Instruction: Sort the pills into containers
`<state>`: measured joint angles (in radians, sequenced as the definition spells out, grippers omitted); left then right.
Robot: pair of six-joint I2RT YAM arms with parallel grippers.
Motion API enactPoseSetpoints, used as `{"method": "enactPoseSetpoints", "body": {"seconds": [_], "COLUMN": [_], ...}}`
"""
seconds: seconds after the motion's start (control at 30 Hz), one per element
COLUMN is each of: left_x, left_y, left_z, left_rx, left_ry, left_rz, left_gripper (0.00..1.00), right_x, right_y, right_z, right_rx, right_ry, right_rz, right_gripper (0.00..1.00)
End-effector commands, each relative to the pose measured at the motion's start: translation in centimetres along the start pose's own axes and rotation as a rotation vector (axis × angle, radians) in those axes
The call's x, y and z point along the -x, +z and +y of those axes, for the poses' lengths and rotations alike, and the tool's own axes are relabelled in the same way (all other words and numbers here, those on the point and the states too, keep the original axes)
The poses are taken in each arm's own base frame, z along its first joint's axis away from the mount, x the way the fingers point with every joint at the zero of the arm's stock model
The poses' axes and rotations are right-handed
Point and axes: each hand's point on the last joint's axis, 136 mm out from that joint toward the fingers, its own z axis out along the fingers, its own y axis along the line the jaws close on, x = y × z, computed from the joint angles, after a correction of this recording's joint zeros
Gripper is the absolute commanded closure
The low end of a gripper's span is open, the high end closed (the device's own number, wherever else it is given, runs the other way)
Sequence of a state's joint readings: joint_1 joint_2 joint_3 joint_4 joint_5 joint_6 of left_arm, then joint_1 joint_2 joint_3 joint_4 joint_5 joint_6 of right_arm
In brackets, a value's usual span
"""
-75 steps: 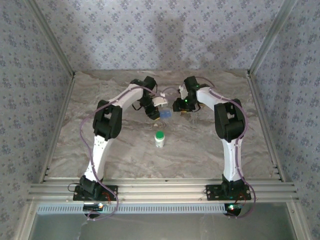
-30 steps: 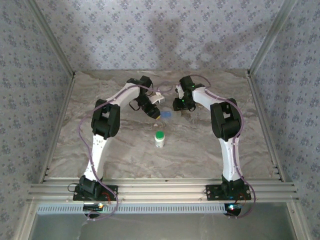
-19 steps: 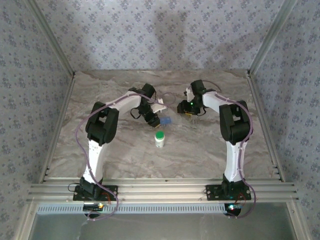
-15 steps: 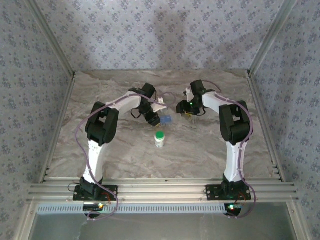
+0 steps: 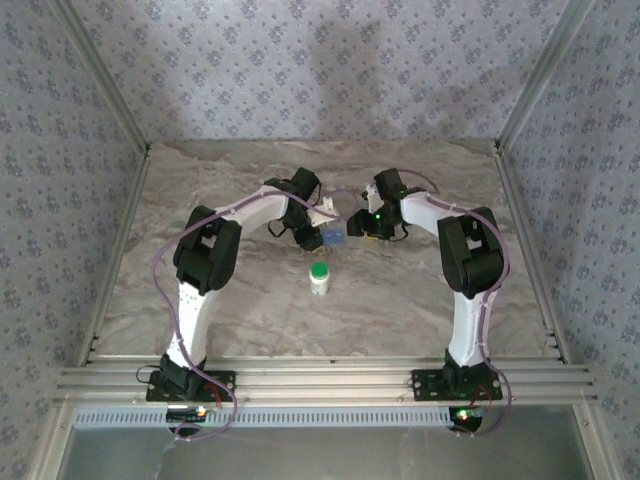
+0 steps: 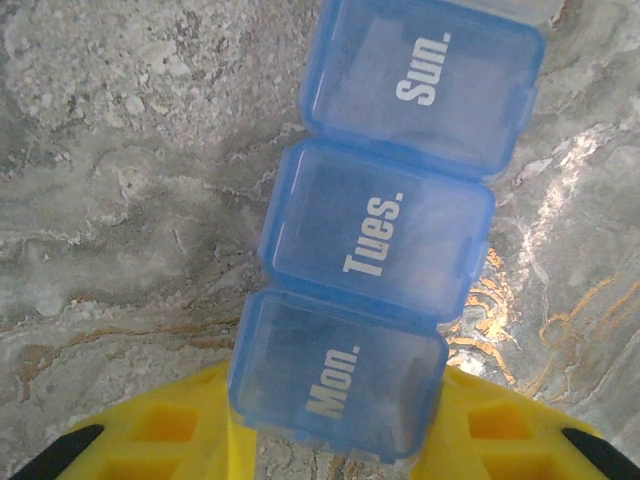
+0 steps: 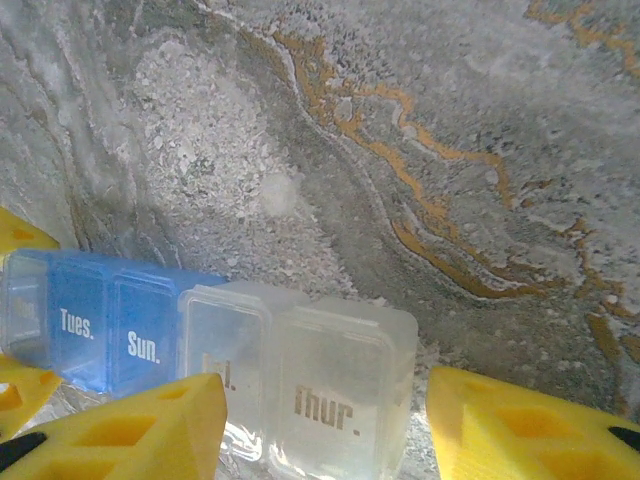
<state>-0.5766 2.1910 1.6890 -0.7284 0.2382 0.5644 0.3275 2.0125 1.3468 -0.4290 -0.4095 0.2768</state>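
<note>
Pill organizer (image 6: 380,230), blue-and-clear weekday strip, "Mon." end clamped in left gripper (image 6: 340,432), clear "Thur." end lying between parted fingers of right gripper (image 7: 320,420), marbled grey tabletop (image 5: 400,300) beneath both grippers, floral-papered walls (image 5: 320,70) beyond them, aluminium rail (image 5: 320,380) at arm bases.

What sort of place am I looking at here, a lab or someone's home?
Most likely a robot test booth, not a home: a left arm and right arm bolted to a metal rail, wallpapered panels boxing in a marble-look table, and a pill box.

Pill organizer (image 5: 333,238) behind bottle (image 5: 319,278) on table (image 5: 250,300)
</note>
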Motion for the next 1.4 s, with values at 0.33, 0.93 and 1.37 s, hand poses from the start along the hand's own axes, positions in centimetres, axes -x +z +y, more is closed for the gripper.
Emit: {"method": "enactPoseSetpoints", "body": {"seconds": [0.33,0.93,1.37], "left_x": [-1.8,1.4,0.8], "left_y": [0.5,-4.2,-3.5], "left_z": [-2.0,2.6,5.3], "left_rx": [-0.089,-0.200,-0.071], "left_ry": [0.014,-0.271,-0.264], "left_rz": [0.069,-0.106,-0.062], "left_gripper": [0.59,0.56,0.55], "right_x": [-2.7,-4.3,-4.3], "right_y": [4.1,4.5,4.6], "right_z": [-3.5,-5.1,-4.8], "right_rx": [-0.098,-0.330,-0.319], "right_ry": [0.030,-0.108,-0.120], "right_rz": [0.153,0.249,0.260], "right_gripper": [0.54,0.55,0.54]}}
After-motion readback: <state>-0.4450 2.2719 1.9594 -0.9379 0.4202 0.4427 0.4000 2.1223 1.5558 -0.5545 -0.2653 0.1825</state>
